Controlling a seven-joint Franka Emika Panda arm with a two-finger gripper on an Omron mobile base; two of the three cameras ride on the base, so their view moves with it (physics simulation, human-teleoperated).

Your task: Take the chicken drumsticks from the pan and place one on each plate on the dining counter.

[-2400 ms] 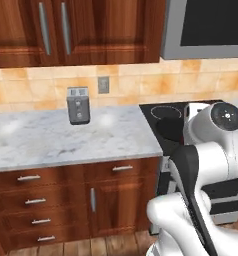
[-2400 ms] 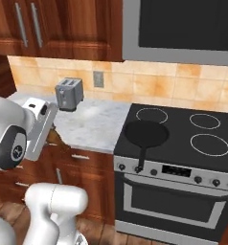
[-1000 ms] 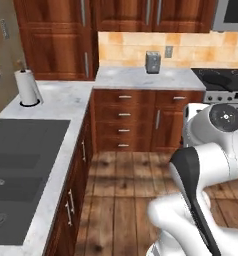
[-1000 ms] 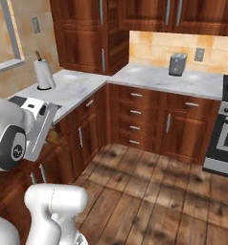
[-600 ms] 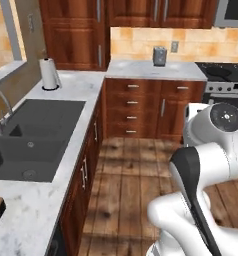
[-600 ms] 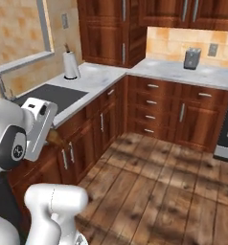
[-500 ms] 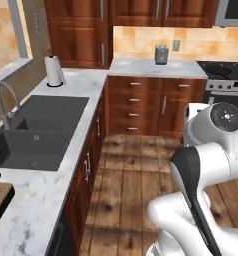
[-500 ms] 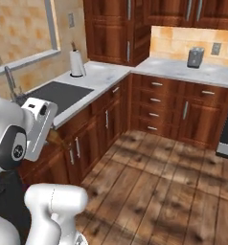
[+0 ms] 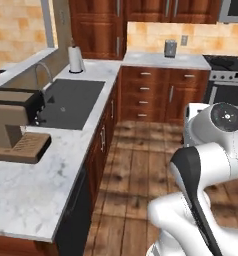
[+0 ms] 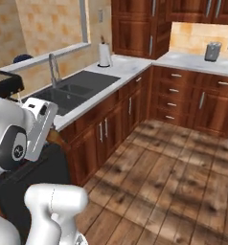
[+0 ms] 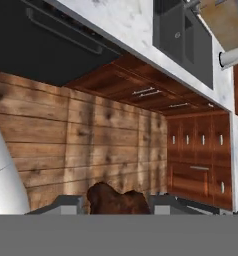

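Hand is narrowed on a chicken drumstick, a dark brown lumpy piece wedged between the two fingertips in the hand view, over the wood floor. Landmark is the sink: it is set in the marble desk along the left wall. A paper towel roll stands beyond the sink at the desk's far end. A brown coffee machine sits on the near side of the sink. The toaster is well apart from the sink, on the back desk past the corner, with the stove further right of it.
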